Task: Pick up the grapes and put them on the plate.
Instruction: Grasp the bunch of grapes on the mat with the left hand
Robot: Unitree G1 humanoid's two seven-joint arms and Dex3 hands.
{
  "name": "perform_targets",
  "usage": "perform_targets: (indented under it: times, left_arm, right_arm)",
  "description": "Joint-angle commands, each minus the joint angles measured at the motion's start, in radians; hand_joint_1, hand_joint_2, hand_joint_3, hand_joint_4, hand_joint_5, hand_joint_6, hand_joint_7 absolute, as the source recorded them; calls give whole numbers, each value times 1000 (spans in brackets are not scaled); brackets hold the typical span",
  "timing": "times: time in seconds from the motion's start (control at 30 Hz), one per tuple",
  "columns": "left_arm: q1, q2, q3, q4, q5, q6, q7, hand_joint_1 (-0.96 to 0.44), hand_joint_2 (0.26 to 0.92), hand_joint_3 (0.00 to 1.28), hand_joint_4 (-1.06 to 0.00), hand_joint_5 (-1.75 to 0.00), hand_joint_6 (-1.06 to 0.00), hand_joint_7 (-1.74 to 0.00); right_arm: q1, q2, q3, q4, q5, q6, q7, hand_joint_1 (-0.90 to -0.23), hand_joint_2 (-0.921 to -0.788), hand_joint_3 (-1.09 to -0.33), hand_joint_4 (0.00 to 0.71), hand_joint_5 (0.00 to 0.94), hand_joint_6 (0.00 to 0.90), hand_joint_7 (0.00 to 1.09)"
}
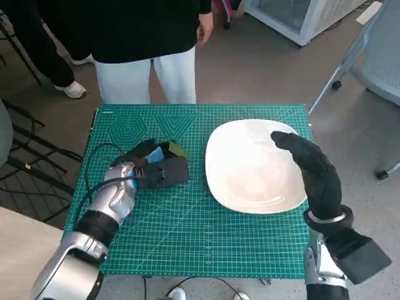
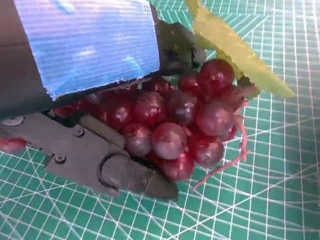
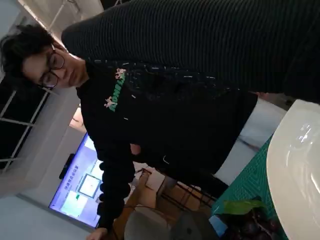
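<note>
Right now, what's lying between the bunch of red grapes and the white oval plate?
Only bare green cutting mat, as the head view shows. The bunch of red grapes sits under the left hand, left of the white oval plate.

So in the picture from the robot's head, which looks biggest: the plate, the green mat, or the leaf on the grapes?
Largest to smallest, as they look in the head view:
1. green mat
2. plate
3. leaf, only a small bit showing beside the left hand
</note>
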Motion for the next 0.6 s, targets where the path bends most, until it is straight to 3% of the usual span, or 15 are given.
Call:
perform_targets:
  times: [0.03, 0.17, 0.37, 0.6]
  left_arm:
    - [76, 18, -7, -90, 12, 35, -11, 20, 910, 88, -621, -1110, -635, -984]
    - [90, 22, -6, -121, 16, 50, -17, 5, 919, 101, -611, -1204, -613, -1164]
    - [150, 44, 7, -275, 16, 63, -19, 1, 921, 145, -594, -1314, -547, -1186]
    - [171, 58, 17, -316, 12, 60, -27, 1, 921, 180, -556, -1311, -500, -1280]
  right_arm:
    - [3, -10, 0, 14, 2, 8, 9, -626, -921, -713, 182, 1, 4, 425]
    - [3, -10, 0, 14, 3, 8, 9, -626, -921, -712, 182, 1, 4, 423]
    - [0, -7, 2, 21, 0, 6, 7, -626, -921, -712, 182, 1, 6, 421]
    - [-5, -7, 2, 29, 2, 2, 10, -623, -921, -711, 183, 1, 9, 417]
